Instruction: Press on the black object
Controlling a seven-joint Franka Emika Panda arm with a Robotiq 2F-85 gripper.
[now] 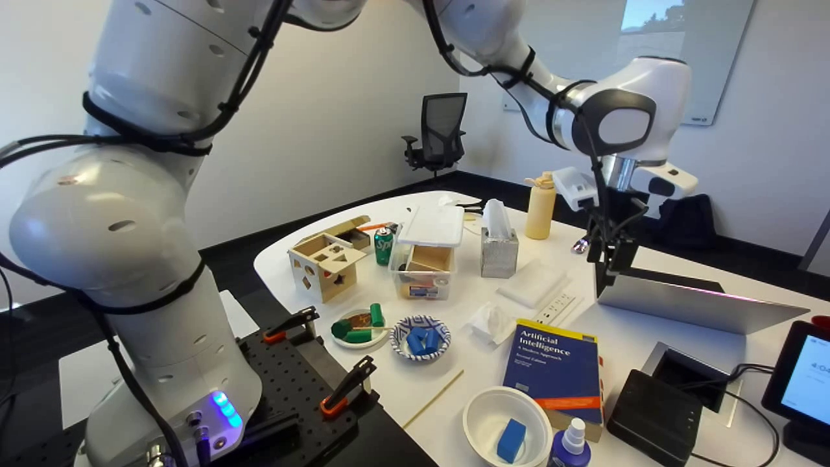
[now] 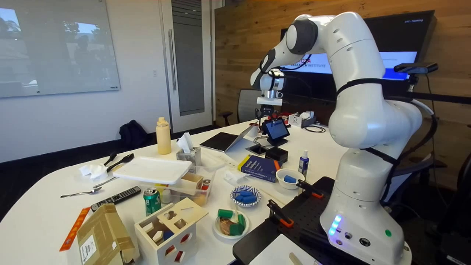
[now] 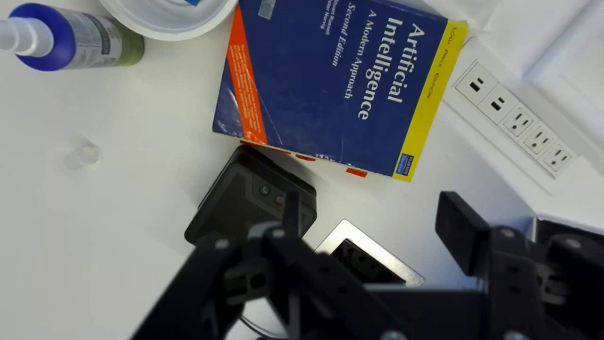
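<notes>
The black object (image 1: 655, 415) is a low, matte black box on the table beside the blue book. It also shows in an exterior view (image 2: 276, 154). In the wrist view the black object (image 3: 226, 203) has a speckled top with two small round buttons, and the left finger hides part of its right end. My gripper (image 3: 373, 205) is open and empty, with its fingers wide apart. In the exterior views the gripper (image 1: 606, 269) hangs above the table by the grey laptop and the dark-framed screen, apart from the black object. It also shows here (image 2: 263, 127).
The blue book (image 1: 556, 366) touches or nearly touches the black object. A grey laptop (image 1: 694, 301), a metal-framed table outlet (image 3: 377, 250) with cables, and a glowing screen (image 2: 276, 129) stand close by. A spray bottle (image 3: 75, 40) and white bowl (image 1: 476, 421) are near the book.
</notes>
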